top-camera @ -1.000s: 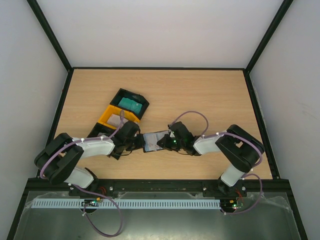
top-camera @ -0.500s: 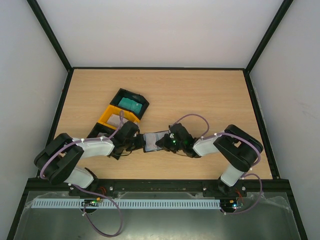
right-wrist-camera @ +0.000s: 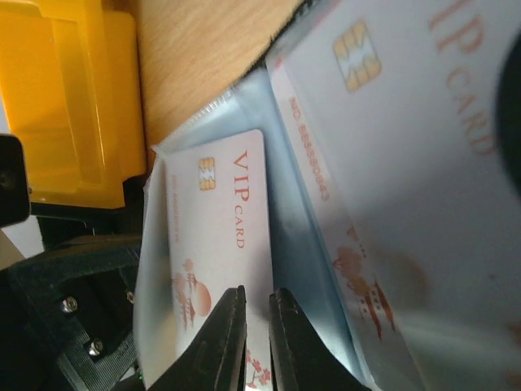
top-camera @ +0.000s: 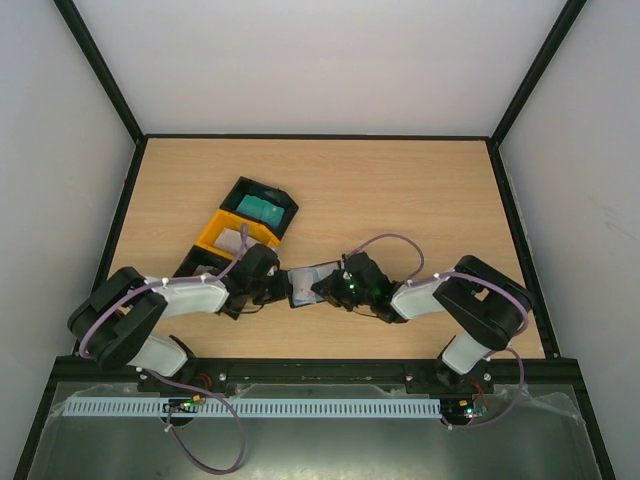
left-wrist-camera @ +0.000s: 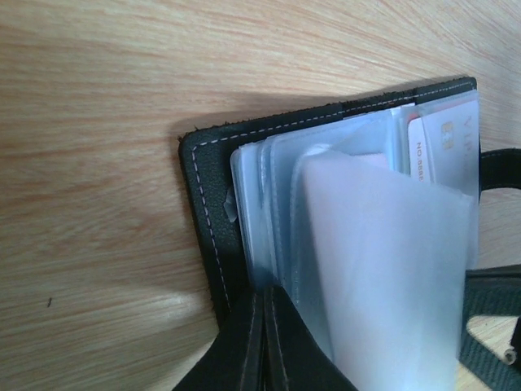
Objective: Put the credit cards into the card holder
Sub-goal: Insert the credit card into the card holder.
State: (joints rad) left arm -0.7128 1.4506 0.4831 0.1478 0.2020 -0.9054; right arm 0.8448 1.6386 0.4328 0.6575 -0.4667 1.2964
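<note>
As the top external view shows, the card holder [top-camera: 306, 282] lies open on the table [top-camera: 400, 190] near its front edge. The left gripper [top-camera: 272, 287] is at its left edge and the right gripper [top-camera: 328, 287] is over its right half. At least 3 cards are not yet loaded: a teal card [top-camera: 262, 208] in the far black tray [top-camera: 240, 187] and a whitish card [top-camera: 236, 238] in the yellow tray [top-camera: 212, 238], both beyond the left arm, and a pale card in the near black tray, partly under that arm. In the left wrist view, the left fingers [left-wrist-camera: 244, 342] are pressed fully together at the near edge of the black cover [left-wrist-camera: 207, 204], which lies flat on the wood. The clear sleeves [left-wrist-camera: 383, 269] fan upward, and 1 VIP card [left-wrist-camera: 435, 147] sits in a sleeve at the far side. In the right wrist view, the right fingers [right-wrist-camera: 224, 342] stand almost together with a narrow slit between them, over the lower end of the left-hand card [right-wrist-camera: 220, 236], which lies within a sleeve. Whether they pinch it or only press on it cannot be told. The right-hand card [right-wrist-camera: 391, 155] fills the frame beside it. The step in hand is judged to be seating a red-and-white card in its sleeve. The next move calls for driving that card fully home and opening the right jaws. The right arm then goes to the trays while the left arm steadies the cover.
</note>
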